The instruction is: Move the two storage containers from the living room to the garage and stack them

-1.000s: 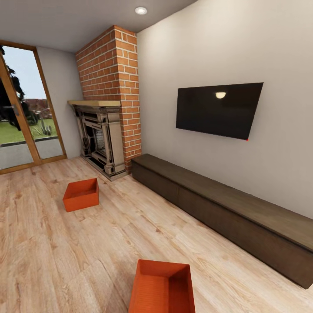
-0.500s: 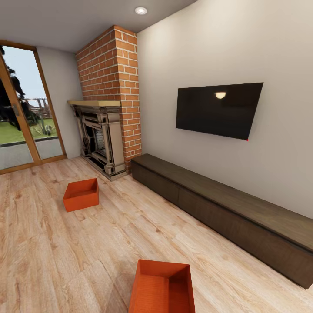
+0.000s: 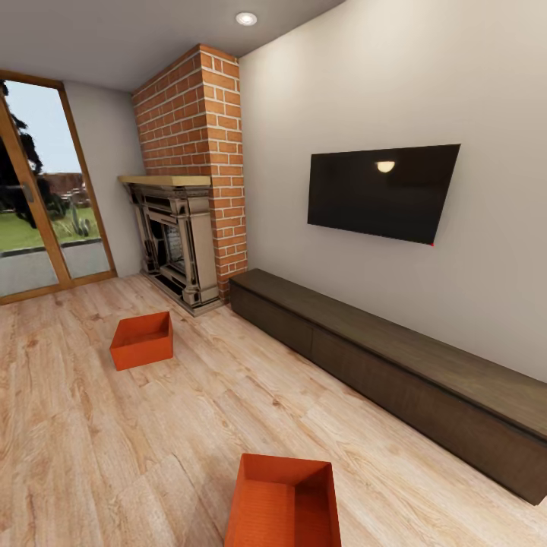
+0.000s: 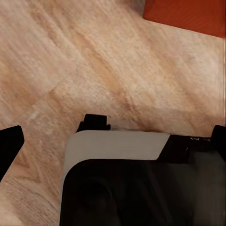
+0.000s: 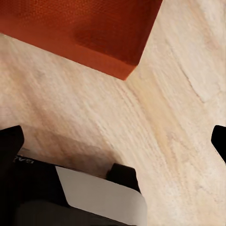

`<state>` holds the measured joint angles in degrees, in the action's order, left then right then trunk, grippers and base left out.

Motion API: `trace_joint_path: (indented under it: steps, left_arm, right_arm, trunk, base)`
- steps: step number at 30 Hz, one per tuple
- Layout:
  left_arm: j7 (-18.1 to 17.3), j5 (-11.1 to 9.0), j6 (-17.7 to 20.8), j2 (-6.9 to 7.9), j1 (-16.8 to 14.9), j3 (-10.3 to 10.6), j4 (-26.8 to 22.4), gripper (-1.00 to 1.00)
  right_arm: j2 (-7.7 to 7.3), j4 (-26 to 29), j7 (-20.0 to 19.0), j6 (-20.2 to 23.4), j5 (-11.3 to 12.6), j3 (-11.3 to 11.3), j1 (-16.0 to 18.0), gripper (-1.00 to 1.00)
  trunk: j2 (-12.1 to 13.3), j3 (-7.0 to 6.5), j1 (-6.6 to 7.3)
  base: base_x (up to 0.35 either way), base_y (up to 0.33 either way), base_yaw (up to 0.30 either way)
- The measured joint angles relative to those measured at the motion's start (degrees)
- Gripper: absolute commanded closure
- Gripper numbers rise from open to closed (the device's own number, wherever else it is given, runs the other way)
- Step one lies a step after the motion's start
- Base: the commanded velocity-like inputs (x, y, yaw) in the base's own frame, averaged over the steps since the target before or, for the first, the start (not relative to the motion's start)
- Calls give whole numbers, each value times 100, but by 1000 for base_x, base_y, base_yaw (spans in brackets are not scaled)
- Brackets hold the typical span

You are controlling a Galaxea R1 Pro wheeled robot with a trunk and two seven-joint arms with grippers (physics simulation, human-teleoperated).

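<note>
On the living room's wood floor (image 3: 91, 456), one storage container (image 3: 282, 503) sat near the robot, the other (image 3: 142, 339) lay before the fireplace (image 3: 176, 243), and both grippers (image 4: 113, 136) (image 5: 115, 141) hung spread wide, empty.

You have matt orange-red plastic storage containers (image 3: 282, 504) on a light, grained wood plank floor (image 3: 114, 425), rough red brick on the fireplace (image 3: 199, 144), a glossy black TV (image 3: 380, 192), and a dark matt wood cabinet (image 3: 395, 372).
</note>
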<state>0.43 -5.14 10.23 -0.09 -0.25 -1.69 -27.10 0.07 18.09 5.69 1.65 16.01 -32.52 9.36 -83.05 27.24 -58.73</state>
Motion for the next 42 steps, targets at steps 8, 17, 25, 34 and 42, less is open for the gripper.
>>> trace_joint_path:
  steps: [8,17,25,34,42]
  left_arm:
    - [8,16,220,-161,-851,11,-36,-100]
    - [8,425,135,-421,-2901,44,1134,-100]
    - [6,613,-21,-561,-3135,48,1009,-100]
    - [66,603,-155,-518,-3398,28,1022,-100]
    - [80,630,-511,-517,-3411,48,1151,-100]
  right_arm:
    - [157,22,316,134,272,0,863,-100]
    - [175,-685,514,40,1169,4,2473,-100]
    - [184,-692,909,-256,1233,23,2592,-100]
    - [218,-718,854,-268,1243,79,2593,-100]
    - [273,-1168,380,-441,1240,90,2593,-100]
  trunk:
    - [0,-1,0]
    - [0,0,0]
    - [0,1,0]
    - [0,1,0]
    - [0,1,0]
  base:
    - [0,0,0]
    - [0,0,0]
    - [0,0,0]
    - [0,0,0]
    - [0,0,0]
